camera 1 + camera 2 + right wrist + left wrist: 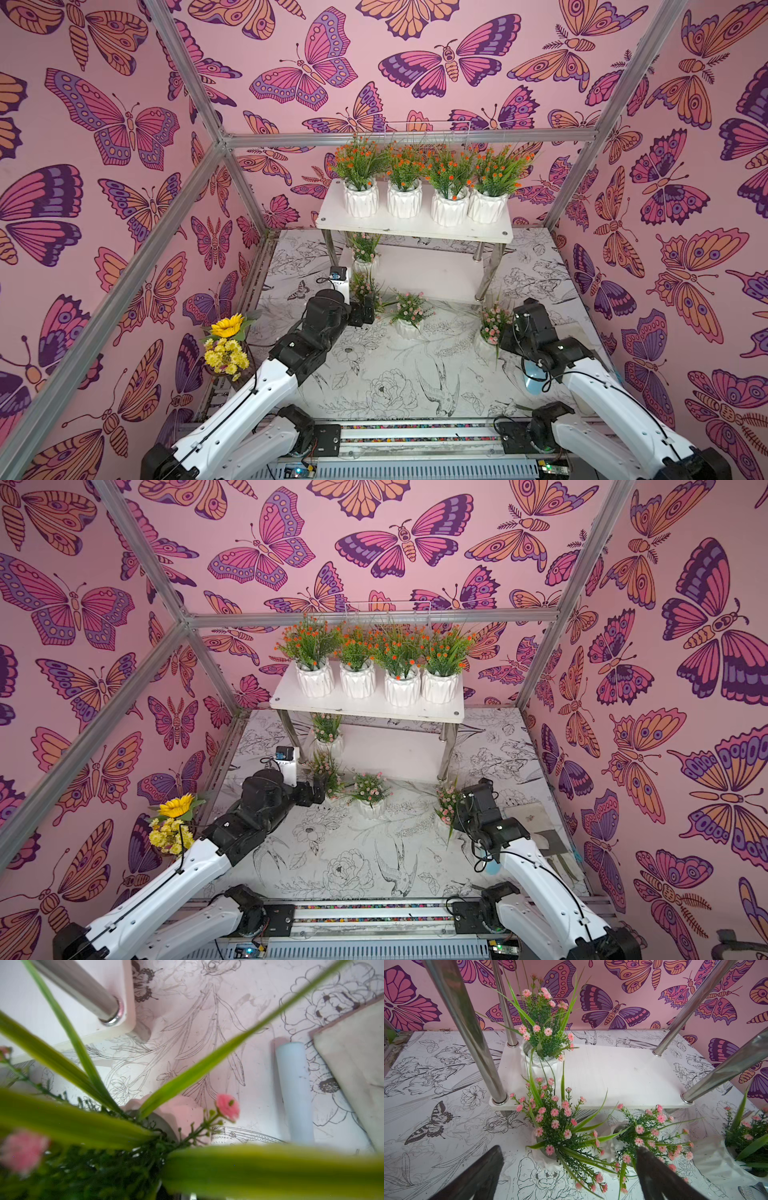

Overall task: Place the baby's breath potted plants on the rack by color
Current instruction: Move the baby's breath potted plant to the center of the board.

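Observation:
The rack (pixel 415 230) stands at the back, with a row of orange-flowered baby's breath potted plants (pixel 449 170) on its top board. One pink plant (pixel 546 1022) sits at the left end of the lower board (pixel 623 1076). Three pink plants stand on the table in front: left (pixel 362 289), middle (pixel 409 309) and right (pixel 494 322). My left gripper (pixel 570 1169) is open, its fingers either side of the left plant (pixel 554 1122). My right gripper (pixel 503 336) is pressed into the right plant's foliage (pixel 226 1105), which hides its jaws.
A sunflower bouquet (pixel 226 349) stands at the table's front left, beside my left arm. A pale blue cylinder (pixel 295 1093) and a flat beige sheet (pixel 353 1074) lie by the right plant. Metal rack legs (pixel 471 1032) flank the lower board.

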`<action>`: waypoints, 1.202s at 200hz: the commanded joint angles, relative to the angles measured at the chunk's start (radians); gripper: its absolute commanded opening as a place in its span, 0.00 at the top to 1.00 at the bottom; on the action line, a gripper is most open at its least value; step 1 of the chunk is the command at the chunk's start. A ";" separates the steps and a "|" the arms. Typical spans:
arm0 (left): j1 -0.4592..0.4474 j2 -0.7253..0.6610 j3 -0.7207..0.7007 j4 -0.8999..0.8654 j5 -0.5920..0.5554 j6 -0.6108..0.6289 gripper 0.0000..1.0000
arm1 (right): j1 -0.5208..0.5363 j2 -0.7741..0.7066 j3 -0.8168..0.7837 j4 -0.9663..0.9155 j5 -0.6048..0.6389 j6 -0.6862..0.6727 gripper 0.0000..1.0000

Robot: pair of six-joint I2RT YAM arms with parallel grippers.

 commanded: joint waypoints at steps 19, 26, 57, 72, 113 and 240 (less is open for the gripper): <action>-0.004 -0.016 -0.021 -0.008 -0.005 0.001 0.00 | -0.122 -0.012 -0.054 0.041 -0.019 -0.025 0.91; -0.004 -0.017 -0.021 -0.008 -0.006 0.001 0.00 | -0.142 -0.015 -0.059 0.043 -0.022 -0.026 0.91; -0.004 -0.010 -0.019 -0.008 -0.007 0.001 0.00 | -0.213 -0.032 -0.063 0.039 -0.052 -0.033 0.88; -0.004 -0.006 -0.019 -0.008 -0.005 0.001 0.00 | -0.231 -0.033 -0.067 0.039 -0.071 -0.035 0.83; -0.004 -0.009 -0.021 -0.008 -0.002 0.004 0.00 | -0.235 -0.105 -0.047 -0.013 -0.058 -0.014 0.64; -0.004 0.009 -0.002 -0.009 0.006 0.016 0.00 | -0.204 -0.246 0.328 -0.173 -0.201 -0.102 0.58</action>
